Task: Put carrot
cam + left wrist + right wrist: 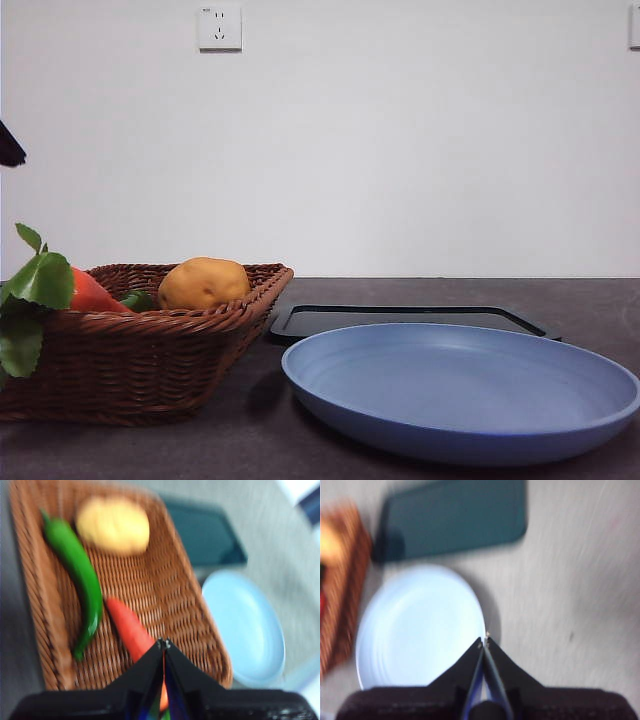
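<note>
Carrot (129, 627) in basket (165, 587), tip toward potato (113, 525)

The left gripper (164, 642) is showing two black wedge-shaped jaws tapering to pale tips; the right gripper (485, 640) is looking identical, bluish along its inner edges.

Front view sharp and evenly lit, soft shadow under the blue plate (460, 395) and wicker basket (140, 360), both wrist views heavily blurred, colours washed pale
</note>
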